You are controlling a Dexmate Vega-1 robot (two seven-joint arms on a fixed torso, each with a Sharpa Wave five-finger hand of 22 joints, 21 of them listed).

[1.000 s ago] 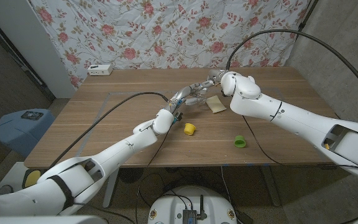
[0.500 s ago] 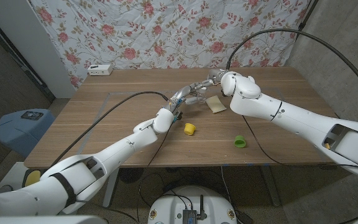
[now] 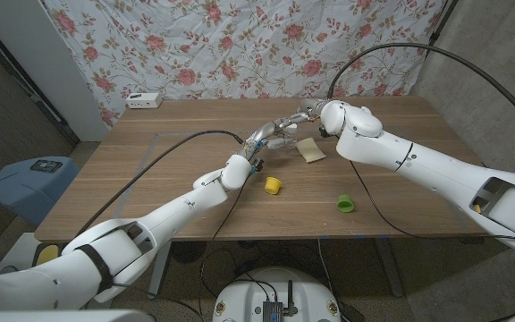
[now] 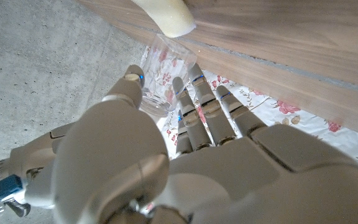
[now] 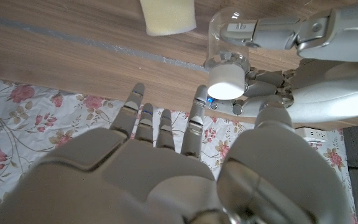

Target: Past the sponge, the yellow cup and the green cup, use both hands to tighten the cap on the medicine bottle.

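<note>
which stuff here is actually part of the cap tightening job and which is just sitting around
In the job: medicine bottle, its white cap, left hand, right hand.
Lying about: sponge, yellow cup, green cup, white power strip.

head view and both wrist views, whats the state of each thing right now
medicine bottle: clear, held off the table, white cap on
left hand: grips the bottle
right hand: fingers at the cap
sponge: flat on the table
yellow cup: untouched
green cup: untouched
</note>
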